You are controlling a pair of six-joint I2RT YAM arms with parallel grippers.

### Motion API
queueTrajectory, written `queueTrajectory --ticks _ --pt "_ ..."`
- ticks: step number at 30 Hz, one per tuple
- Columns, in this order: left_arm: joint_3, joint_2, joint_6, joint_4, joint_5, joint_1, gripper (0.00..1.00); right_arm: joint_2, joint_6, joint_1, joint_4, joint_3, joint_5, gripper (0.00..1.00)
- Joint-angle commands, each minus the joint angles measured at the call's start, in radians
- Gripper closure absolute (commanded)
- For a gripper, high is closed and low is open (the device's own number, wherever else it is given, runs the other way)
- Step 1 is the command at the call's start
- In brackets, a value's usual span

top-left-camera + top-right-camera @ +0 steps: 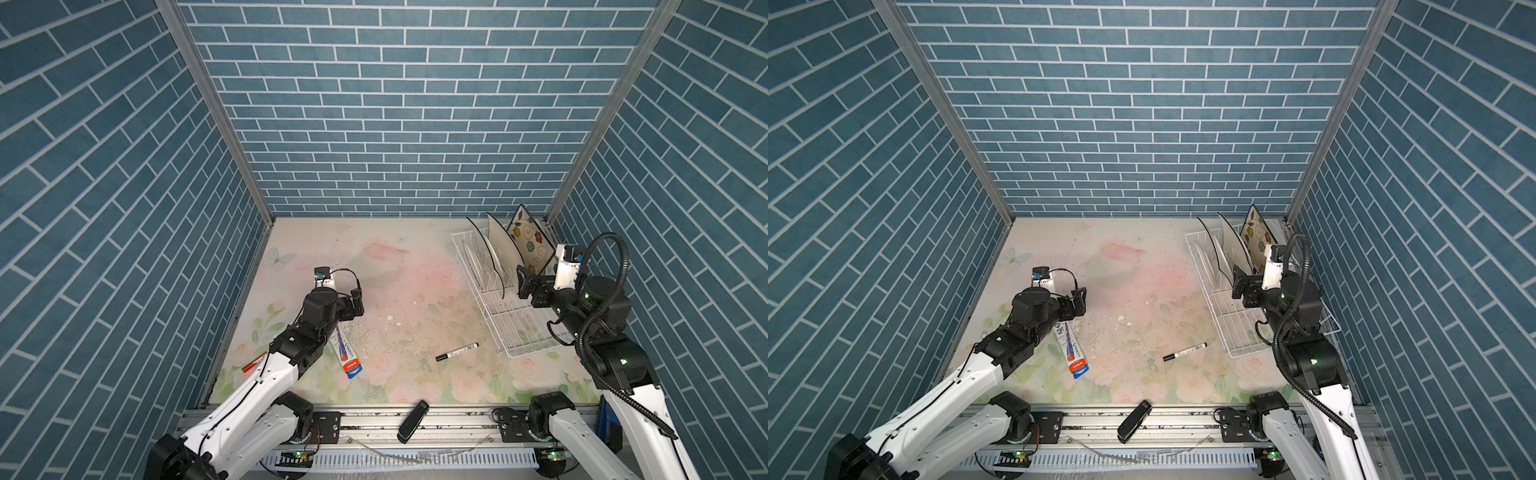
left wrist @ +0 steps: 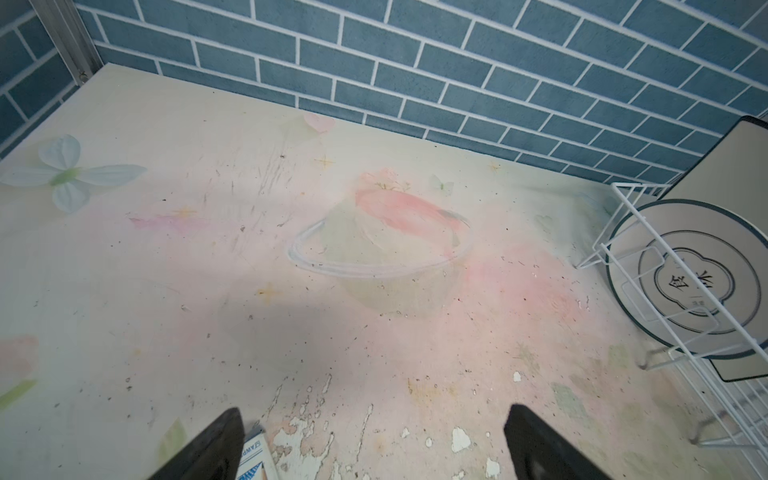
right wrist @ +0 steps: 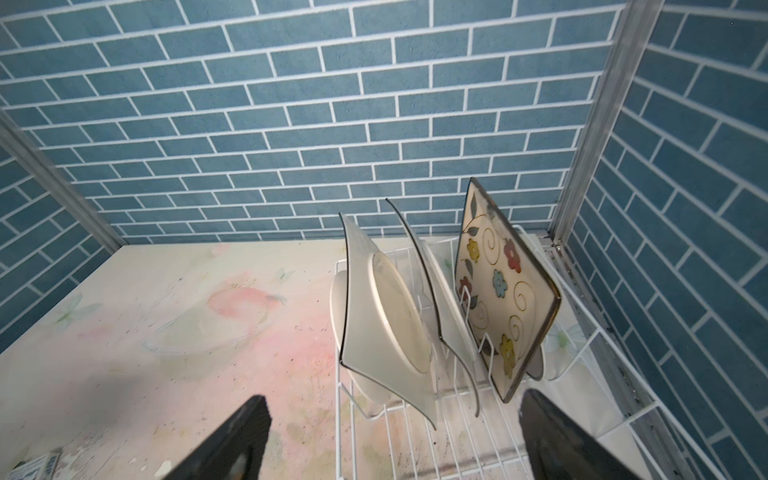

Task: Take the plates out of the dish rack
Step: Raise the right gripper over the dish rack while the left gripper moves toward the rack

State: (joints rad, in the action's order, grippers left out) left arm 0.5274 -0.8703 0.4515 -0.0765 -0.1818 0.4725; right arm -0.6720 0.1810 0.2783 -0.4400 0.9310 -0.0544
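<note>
Rack: the large white wire dish rack point(image 1: 515, 332) sits at the right of both top views, its far end close to the back right corner of the flower-printed tabletop point(image 1: 395, 270).

Plates: all in the rack, upright between the prongs at its far end.
- The cream square plate with coloured flowers and black swirls point(image 1: 528, 241) is furthest right and leans back.
- Left of it stands the plain white square plate with a thin black rim point(image 1: 500, 245).
- The right wrist view shows a second black-rimmed white plate point(image 3: 374, 332) beside it, back side towards me.
- The round white plate with a dark rim point(image 2: 681, 282) is at the left end of the row.

My right gripper point(image 1: 528, 286): spread wide with nothing between the fingers, high above the rack floor, short of the plates. It touches nothing.

My left gripper point(image 1: 358, 302): also spread wide and empty, over bare table left of centre.

Other items:
- A blue, white and red tube point(image 1: 347, 357) lies partly under that arm.
- A black marker with a white label point(image 1: 457, 351) lies near the rack's front corner.
</note>
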Motion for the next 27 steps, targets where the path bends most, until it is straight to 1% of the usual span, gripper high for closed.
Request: queueTrajectory --ticks 1,5,8,10,13,17,20,23,24,27 --pt "-0.034 0.014 0.024 0.047 -0.008 0.017 0.00 -0.051 0.046 0.054 -0.043 0.075 0.007 0.06" --pt "0.004 -0.010 0.006 0.008 -0.018 0.017 0.00 -0.139 0.038 0.155 -0.094 0.131 -0.091 0.05" --pt "0.017 -0.030 0.020 -0.005 0.018 0.020 0.00 -0.238 0.039 0.213 -0.187 0.220 -0.148 0.05" --pt "-0.002 -0.032 0.048 0.020 0.044 0.023 0.00 -0.300 0.040 0.251 -0.249 0.273 -0.205 0.04" --pt "-0.034 -0.042 0.071 0.084 0.036 0.039 0.00 -0.384 0.033 0.307 -0.315 0.340 -0.301 0.04" --pt "0.035 -0.084 0.027 0.015 0.034 0.044 0.00 -0.507 0.062 0.366 -0.445 0.451 -0.414 0.05" --pt "0.048 -0.096 0.015 0.011 0.032 0.045 0.00 -0.587 0.061 0.420 -0.491 0.505 -0.499 0.07" --pt "0.092 -0.105 0.007 -0.046 0.065 0.044 0.00 -0.673 0.069 0.455 -0.554 0.556 -0.586 0.07" --pt "0.100 -0.105 0.010 -0.064 0.072 0.047 0.00 -0.695 0.064 0.459 -0.560 0.565 -0.599 0.07" --pt "0.086 -0.095 0.028 -0.064 0.080 0.048 0.00 -0.762 0.049 0.457 -0.563 0.603 -0.660 0.06"
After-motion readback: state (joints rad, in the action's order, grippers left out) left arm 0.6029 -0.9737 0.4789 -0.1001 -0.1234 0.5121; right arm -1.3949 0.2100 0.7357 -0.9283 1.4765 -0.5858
